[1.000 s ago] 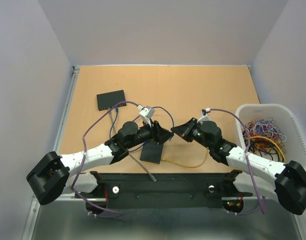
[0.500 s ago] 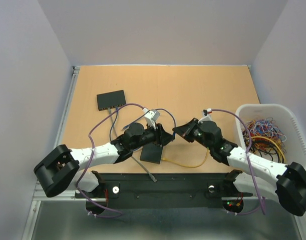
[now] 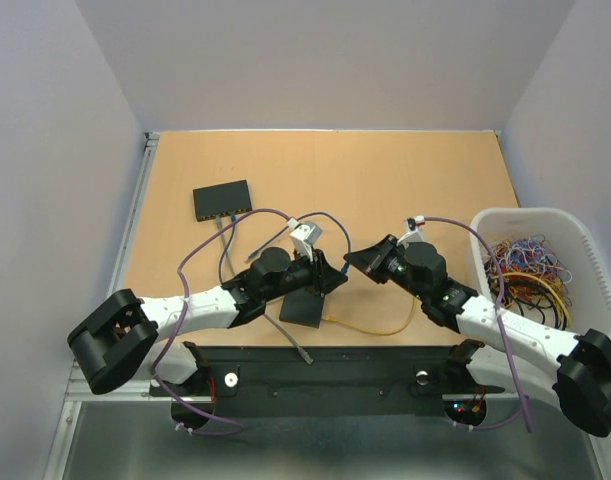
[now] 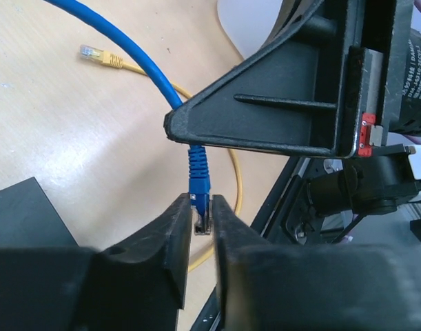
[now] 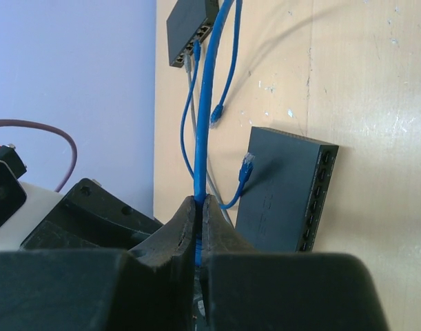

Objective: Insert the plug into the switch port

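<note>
pinches the plug (image 4: pixel 202 219) in the nearly closed left gripper (image 4: pixel 202 202), long axis across the fingers. has the near switch (image 3: pixel 303 308) just beside and below, closer to this arm. clamps the blue cable (image 5: pixel 206 103) in the shut-tight right gripper (image 5: pixel 198 207). shows no readable writing.

A white basket (image 3: pixel 545 213) sits at the right edge of the table (image 3: pixel 385 170), holding a tangled heap of coloured cables (image 3: pixel 530 270). A thin yellow cable (image 3: pixel 375 332) curves along the near edge, its clear plug (image 4: pixel 93 53) lying loose on the wood. A grey cable (image 3: pixel 290 340) slants over the near edge. Toward the far left corner lies a black switch box (image 3: pixel 221 199) with cables plugged into its near side
</note>
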